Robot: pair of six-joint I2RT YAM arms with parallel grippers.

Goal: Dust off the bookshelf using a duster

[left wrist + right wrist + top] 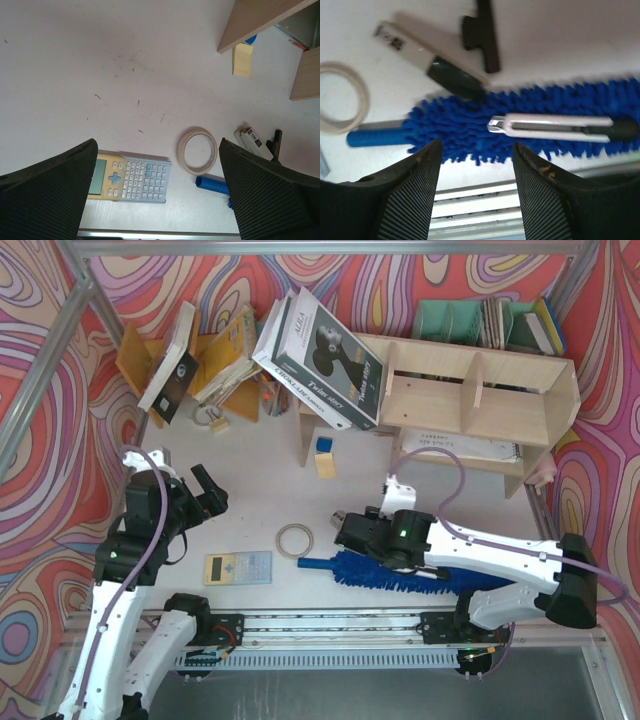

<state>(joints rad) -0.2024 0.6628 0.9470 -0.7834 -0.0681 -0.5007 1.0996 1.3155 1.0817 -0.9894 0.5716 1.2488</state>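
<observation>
The bright-blue fluffy duster (385, 575) lies flat on the table near the front edge, its thin blue handle (315, 563) pointing left. My right gripper (347, 530) hovers over its handle end, open and empty. In the right wrist view the duster (470, 125) lies just past my right gripper (477, 145), and a black-and-silver utility knife (555, 127) rests on its fluff. The pale plywood bookshelf (470, 390) stands at the back right. My left gripper (205, 490) is open and empty above the table on the left, also seen in the left wrist view (157, 145).
A calculator (238, 567) and a tape ring (296, 540) lie left of the duster handle. A white-and-dark stapler-like tool (430, 55) lies beyond the duster. Large books (320, 355) lean on the bookshelf's left end. An orange-brown rack (200, 360) and a green file holder (470, 320) stand behind.
</observation>
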